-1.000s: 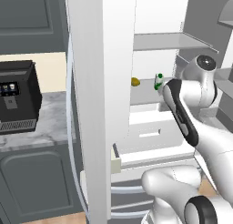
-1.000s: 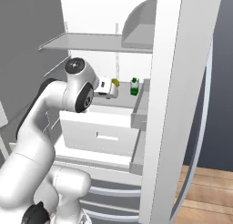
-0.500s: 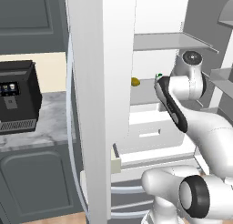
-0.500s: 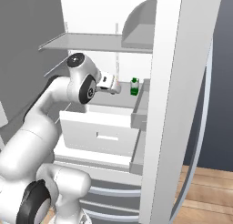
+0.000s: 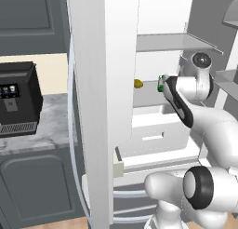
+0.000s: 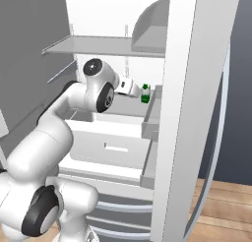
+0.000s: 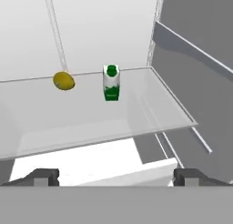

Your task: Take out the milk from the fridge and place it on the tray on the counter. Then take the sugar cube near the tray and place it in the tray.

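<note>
Upright, the milk [image 7: 111, 83] shows no legible writing; jaws spread wide, empty.

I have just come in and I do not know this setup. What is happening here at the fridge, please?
The white robot arm is reaching into the open fridge toward the milk, which stands upright on a shelf. The pincer is open, short of the carton and not touching it. A small yellowish lump lies on the same shelf, beside the milk and apart from it. On the counter outside stands a black coffee machine.
</note>
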{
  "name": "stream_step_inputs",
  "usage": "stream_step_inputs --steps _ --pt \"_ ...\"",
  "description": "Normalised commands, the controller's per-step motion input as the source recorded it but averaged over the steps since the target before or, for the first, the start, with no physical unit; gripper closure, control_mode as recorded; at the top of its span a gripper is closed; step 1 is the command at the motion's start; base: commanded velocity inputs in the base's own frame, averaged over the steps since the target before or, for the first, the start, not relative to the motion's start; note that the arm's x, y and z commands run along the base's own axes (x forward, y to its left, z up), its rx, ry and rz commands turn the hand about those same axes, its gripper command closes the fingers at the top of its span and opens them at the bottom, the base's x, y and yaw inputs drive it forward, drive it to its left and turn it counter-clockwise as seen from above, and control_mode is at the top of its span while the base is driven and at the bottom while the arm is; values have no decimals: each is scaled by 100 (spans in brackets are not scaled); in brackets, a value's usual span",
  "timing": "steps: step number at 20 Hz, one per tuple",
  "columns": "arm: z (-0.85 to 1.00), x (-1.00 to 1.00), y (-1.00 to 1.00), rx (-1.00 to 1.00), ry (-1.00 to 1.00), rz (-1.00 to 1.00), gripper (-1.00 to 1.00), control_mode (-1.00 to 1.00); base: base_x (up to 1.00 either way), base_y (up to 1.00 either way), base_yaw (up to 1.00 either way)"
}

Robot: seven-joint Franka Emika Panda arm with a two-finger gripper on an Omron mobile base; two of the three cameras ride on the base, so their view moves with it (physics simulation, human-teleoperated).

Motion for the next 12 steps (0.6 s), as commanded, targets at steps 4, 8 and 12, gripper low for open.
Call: stream_step_inputs --steps 4,8,12 --pt "-12 19 -10 2 -27 0 -100 -100 0 0 0" --pt "-9 27 -4 0 -8 0 -100 -100 0 0 0" --pt "-1 34 -6 0 0 0 -100 -100 0 0 0"
